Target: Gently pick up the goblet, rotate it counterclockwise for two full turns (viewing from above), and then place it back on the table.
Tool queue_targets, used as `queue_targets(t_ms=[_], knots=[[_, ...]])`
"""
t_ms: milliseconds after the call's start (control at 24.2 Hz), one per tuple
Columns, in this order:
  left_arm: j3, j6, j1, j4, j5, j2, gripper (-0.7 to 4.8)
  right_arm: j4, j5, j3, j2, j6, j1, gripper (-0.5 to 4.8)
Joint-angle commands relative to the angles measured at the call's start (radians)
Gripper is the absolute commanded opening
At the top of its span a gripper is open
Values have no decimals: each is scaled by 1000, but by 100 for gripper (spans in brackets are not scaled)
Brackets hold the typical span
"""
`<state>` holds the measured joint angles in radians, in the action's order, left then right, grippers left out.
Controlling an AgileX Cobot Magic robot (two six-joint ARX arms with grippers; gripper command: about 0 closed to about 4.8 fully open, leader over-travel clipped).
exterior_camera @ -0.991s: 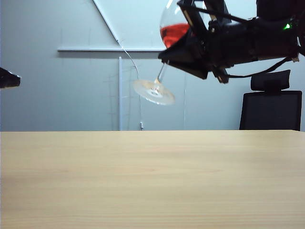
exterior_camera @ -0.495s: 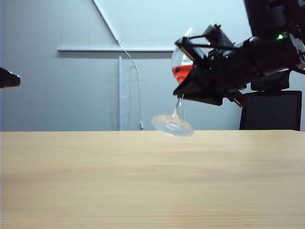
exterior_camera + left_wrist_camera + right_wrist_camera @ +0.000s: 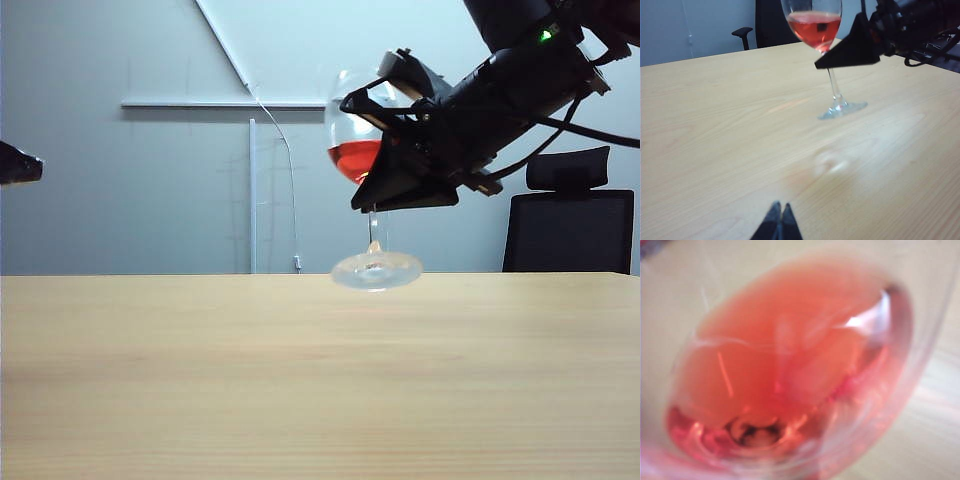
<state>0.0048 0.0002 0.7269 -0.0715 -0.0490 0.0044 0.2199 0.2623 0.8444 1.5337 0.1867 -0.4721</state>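
A pale wood-grain bench point(image 3: 300, 380) fills the foreground before a grey wall and a black office chair point(image 3: 568, 230). The right gripper point(image 3: 385, 150) clamps the goblet point(image 3: 362, 165) by its stem, foot hanging above the bench. The left gripper point(image 3: 778, 224) sits closed, empty, well apart.

A black office chair point(image 3: 568, 225) stands behind, near a grey wall point(image 3: 130, 190).

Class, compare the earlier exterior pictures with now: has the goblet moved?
Yes. The goblet, held in the right claw, has sunk toward the table and straightened; its foot now hangs level with the far edge.
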Motion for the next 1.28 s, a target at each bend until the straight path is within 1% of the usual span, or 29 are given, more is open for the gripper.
queue_targets(t_ms=[41,289,413,495,578,619,660,743,867,1073,1280], knots=[[4,0,1,5,4,2,-5,16,98,15,-10,-58,-2,-5],[4,0,1,5,4,2,-5,-4,242,15,-10,-142,-2,-5],[4,0,1,5,4,2,-5,-15,347,15,-10,-188,-2,-5],[4,0,1,5,4,2,-5,-14,418,15,-11,-243,-2,-5],[4,0,1,5,4,2,-5,-14,456,17,-10,-251,-2,-5],[4,0,1,5,4,2,-5,-10,513,18,-11,-268,-2,-5],[4,0,1,5,4,2,-5,-6,540,18,-11,-271,-1,-5],[4,0,1,5,4,2,-5,14,647,18,-11,-293,-1,-5],[4,0,1,5,4,2,-5,56,738,18,-12,-290,-1,-5],[4,0,1,5,4,2,-5,103,791,16,-12,-253,-1,-5],[4,0,1,5,4,2,-5,189,792,-2,-20,-196,-1,-5]])
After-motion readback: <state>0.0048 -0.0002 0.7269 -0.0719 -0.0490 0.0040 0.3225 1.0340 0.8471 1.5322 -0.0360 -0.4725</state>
